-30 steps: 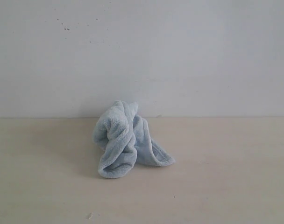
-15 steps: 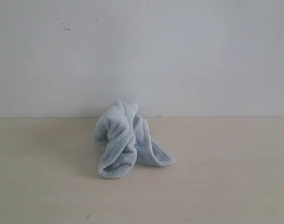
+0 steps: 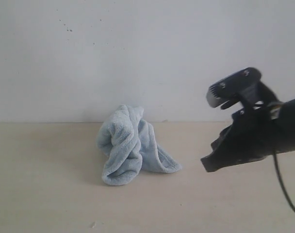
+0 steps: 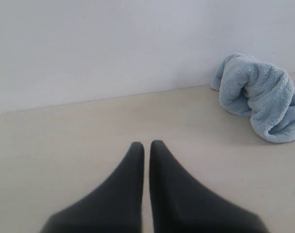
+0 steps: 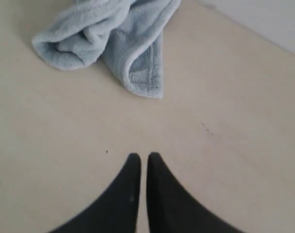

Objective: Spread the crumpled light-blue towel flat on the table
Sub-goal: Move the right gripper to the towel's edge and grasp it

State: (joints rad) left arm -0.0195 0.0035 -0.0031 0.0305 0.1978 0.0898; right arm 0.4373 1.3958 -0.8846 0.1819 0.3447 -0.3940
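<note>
The light-blue towel [image 3: 129, 147] lies crumpled in a heap on the beige table [image 3: 50, 194], near the wall. My right gripper [image 3: 206, 165] hovers to the right of the towel, apart from it, fingers together and holding nothing. In the right wrist view the towel [image 5: 113, 43] lies ahead of the shut gripper [image 5: 140, 156], with a hemmed edge nearest it. The left gripper [image 4: 146, 144] is shut and empty over bare table; in its view the towel [image 4: 261, 94] sits far off to the side. The left arm does not show in the exterior view.
A white speckled wall [image 3: 147, 58] rises right behind the towel. A dark cable [image 3: 283, 187] hangs from the right arm at the right edge. A small mark [image 3: 93, 224] lies on the table near the front.
The right arm has come into the exterior view from the right and now hovers beside the towel. The towel has not moved.
</note>
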